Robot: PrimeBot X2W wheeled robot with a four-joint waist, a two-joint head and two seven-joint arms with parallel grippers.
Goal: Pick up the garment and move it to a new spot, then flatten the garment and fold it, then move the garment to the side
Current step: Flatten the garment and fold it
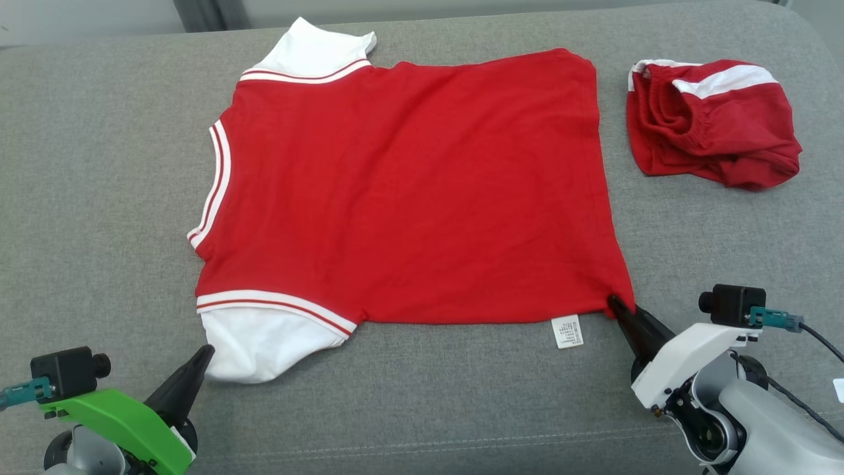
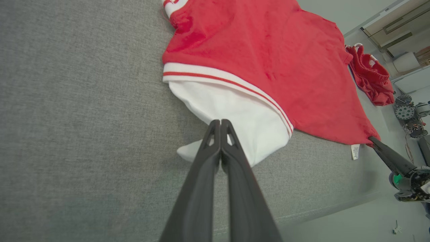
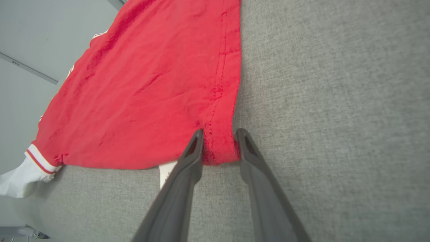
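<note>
A grey upholstered couch surface [image 1: 99, 165] with a stitched front seam spans the scene. Behind it stands a pale wall [image 3: 40, 37]; wooden cabinetry [image 2: 396, 23] sits far off.

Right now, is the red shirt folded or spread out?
Spread out: the red shirt lies flat on the grey cushion, both white sleeves showing.

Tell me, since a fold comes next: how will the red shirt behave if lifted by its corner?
The shirt is thin knit lying flat, so it will likely droop. Its white sleeve would probably dangle. It looks light.
</note>
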